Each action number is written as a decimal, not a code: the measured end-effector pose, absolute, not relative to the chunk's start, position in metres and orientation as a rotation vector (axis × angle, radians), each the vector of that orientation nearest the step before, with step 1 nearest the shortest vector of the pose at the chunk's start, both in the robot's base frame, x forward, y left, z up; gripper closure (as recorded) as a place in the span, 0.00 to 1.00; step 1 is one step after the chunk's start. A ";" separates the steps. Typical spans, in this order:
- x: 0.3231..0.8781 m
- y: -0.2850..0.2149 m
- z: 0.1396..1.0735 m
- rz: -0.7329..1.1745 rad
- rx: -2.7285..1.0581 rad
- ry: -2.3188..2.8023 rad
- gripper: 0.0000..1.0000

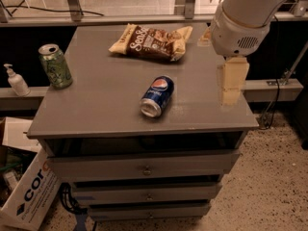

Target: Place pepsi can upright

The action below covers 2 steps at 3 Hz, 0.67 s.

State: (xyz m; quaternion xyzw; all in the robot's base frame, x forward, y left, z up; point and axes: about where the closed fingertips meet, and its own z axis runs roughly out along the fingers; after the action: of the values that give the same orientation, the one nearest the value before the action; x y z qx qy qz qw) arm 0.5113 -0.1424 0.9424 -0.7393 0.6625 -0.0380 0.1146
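The pepsi can point(157, 96) is dark blue with a round red-white-blue logo. It lies on its side near the middle of the grey cabinet top point(96, 105), with its silver end facing the front edge. My gripper point(231, 96) hangs below the white arm point(245, 18) over the right side of the top. It is to the right of the can, about a can's length away, and holds nothing.
A green can point(55, 65) stands upright at the left edge. A brown chip bag point(151, 42) lies at the back. A pump bottle point(17, 81) stands on a ledge at the left. A cardboard box point(29, 191) sits on the floor at the lower left. Drawers point(144, 166) are below the top.
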 end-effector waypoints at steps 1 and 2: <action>0.520 -0.118 0.925 -0.152 -2.326 1.747 0.00; 0.524 -0.094 0.909 -0.141 -2.448 1.503 0.00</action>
State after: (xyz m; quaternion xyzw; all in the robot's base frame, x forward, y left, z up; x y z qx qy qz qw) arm 0.5245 -0.0942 0.9090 -0.8437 0.5180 -0.0486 0.1324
